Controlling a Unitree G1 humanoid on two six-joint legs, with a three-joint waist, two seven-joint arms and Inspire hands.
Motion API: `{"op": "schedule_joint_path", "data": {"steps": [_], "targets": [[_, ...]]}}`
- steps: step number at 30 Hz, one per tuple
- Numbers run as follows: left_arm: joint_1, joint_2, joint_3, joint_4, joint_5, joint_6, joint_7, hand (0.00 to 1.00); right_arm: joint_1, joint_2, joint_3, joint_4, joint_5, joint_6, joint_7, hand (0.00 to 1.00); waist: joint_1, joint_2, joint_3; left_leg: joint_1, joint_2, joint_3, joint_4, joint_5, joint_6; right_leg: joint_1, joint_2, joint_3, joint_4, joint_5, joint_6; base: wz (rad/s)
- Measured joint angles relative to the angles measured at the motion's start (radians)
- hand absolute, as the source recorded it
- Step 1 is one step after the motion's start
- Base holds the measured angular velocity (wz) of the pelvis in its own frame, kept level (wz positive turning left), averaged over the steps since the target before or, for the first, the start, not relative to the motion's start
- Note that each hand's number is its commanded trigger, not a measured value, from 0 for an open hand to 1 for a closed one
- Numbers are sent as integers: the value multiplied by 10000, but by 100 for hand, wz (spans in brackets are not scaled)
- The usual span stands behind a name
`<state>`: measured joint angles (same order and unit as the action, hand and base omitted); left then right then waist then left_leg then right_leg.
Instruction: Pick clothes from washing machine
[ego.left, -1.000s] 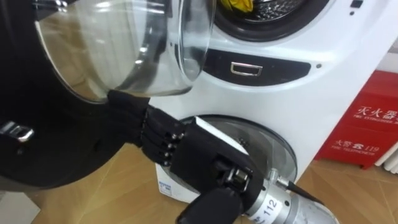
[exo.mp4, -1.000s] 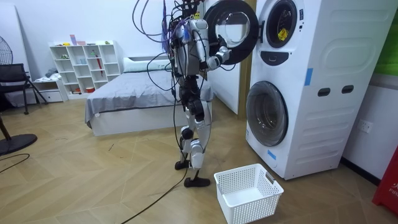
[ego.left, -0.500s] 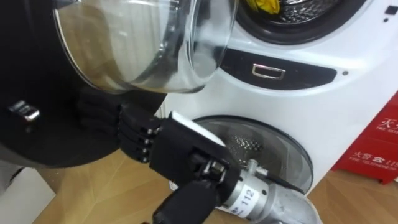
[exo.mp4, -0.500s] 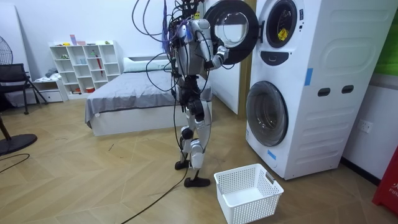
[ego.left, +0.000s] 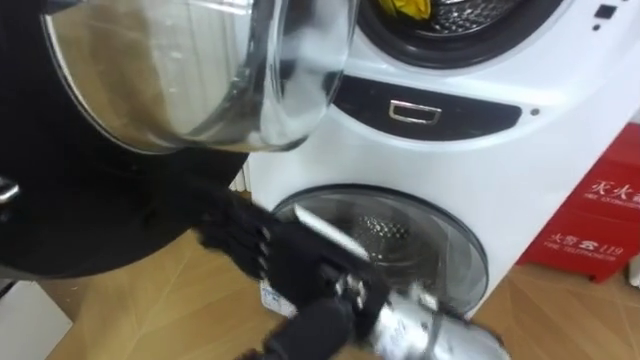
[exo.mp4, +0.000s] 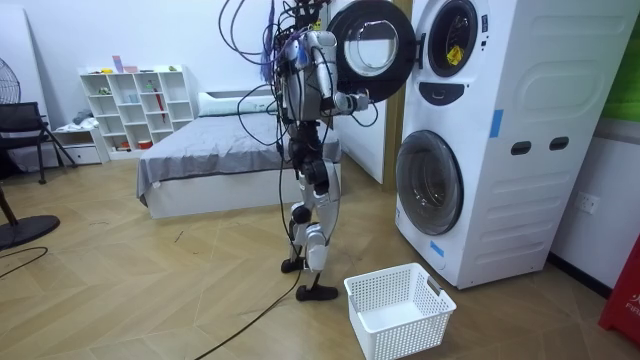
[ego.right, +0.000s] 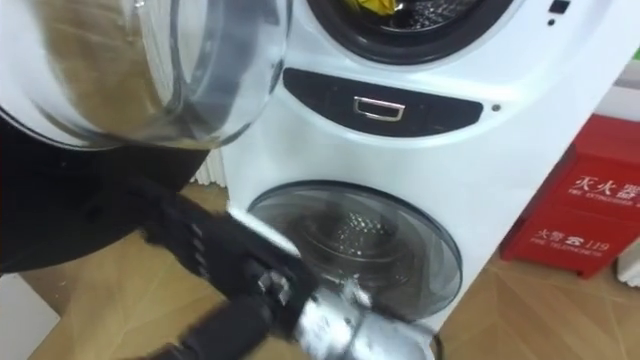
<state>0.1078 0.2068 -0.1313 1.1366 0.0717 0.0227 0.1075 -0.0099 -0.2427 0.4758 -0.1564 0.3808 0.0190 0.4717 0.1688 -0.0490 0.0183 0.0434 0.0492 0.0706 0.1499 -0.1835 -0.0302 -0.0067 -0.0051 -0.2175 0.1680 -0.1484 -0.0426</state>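
Here, my right hand (ego.left: 265, 262), blurred, extended straight, empty fingers beneath the edge of the open door (ego.left: 180, 85); contact was unclear. Yellow clothes (ego.left: 404, 8), cut off at the frame top, lay in the unobstructed upper drum (ego.left: 480, 12).

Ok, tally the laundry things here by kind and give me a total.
washer doors: 2 (upper door open, lower door shut)
white basket: 1
yellow garment: 1
total: 4
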Motion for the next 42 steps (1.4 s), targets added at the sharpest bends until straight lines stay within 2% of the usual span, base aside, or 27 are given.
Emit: {"op": "schedule_joint_path", "data": {"steps": [3, 5, 7, 12, 16, 21, 24, 29, 32, 36, 42], "targets": [[-35, -62, 2, 6, 4, -15, 0, 0, 407, -427, -392, 702, -362, 12, -82, 0, -46, 65, -14, 15, -18, 46, -12, -1, 3, -22, -12, 121, 9, 20, 22, -12], [-44, -59, 5, 2, 4, -18, 0, 0, 657, -430, -653, 1026, -700, 33, -314, 0, -84, 66, -24, 21, -25, 61, -10, -1, 4, -40, -52, 172, 19, 21, 24, -9], [10, -59, 19, -7, -6, -18, -1, 0, 694, -449, -817, 1289, -1119, 35, -441, 0, -284, 68, -31, 29, -32, 62, 4, -1, 3, -39, -50, 163, 16, 23, 27, -3], [140, -71, 109, -173, -15, -114, -1, 0, 1179, -356, -1597, 2029, -1181, 28, -832, 0, -604, 100, -64, 228, -56, 54, 3, -1, 4, 144, -52, 185, 7, 33, 49, -1], [200, -70, 172, -172, -13, -296, 13, 0, 1486, -328, -2078, 2138, -1273, 17, -1115, 0, -796, 101, -69, 296, -56, 98, -5, -2, 4, 232, -51, 204, 16, 35, 52, -2], [319, -86, 442, -141, -17, -574, 225, 0, 1700, -306, -2928, 2280, -1667, -131, -1980, 0, -952, 95, -86, 383, -58, 149, -63, -9, 12, 287, -30, 278, -12, 25, 81, 0], [438, -116, 511, -161, -16, -604, 473, 0, 1701, -287, -3262, 2278, -1603, -221, -2566, 0, -1089, 91, -120, 389, -57, 150, -101, -20, 32, 264, -16, 290, -2, 47, 105, 0], [576, -145, 575, -153, -12, -703, 674, 0, 1628, -217, -3680, 2107, -1488, -290, -3087, 0, -1052, 18, -199, 474, -49, 178, -145, -27, 51, 260, -6, 318, 13, 75, 101, -3], [666, -213, 596, -158, -9, -727, 745, 0, 1257, -66, -3808, 1636, -1448, -337, -3369, 0, -1026, 55, -195, 555, -25, 378, -145, -27, 51, 256, 31, 536, 22, 102, 89, -18], [707, -315, 885, -165, 88, -726, 744, 0, 877, 50, -3987, 283, -1363, -449, -3647, 0, -1055, 112, -177, 563, -16, 404, -148, -28, 48, 244, 52, 545, -8, 103, 89, -2], [823, -322, 884, -151, 84, -646, 776, 0, 162, 62, -4111, -231, -91, -528, -3882, 0, -1057, 164, -146, 571, -16, 388, -147, -28, 48, 255, 43, 540, -3, 103, 88, 0]]}}
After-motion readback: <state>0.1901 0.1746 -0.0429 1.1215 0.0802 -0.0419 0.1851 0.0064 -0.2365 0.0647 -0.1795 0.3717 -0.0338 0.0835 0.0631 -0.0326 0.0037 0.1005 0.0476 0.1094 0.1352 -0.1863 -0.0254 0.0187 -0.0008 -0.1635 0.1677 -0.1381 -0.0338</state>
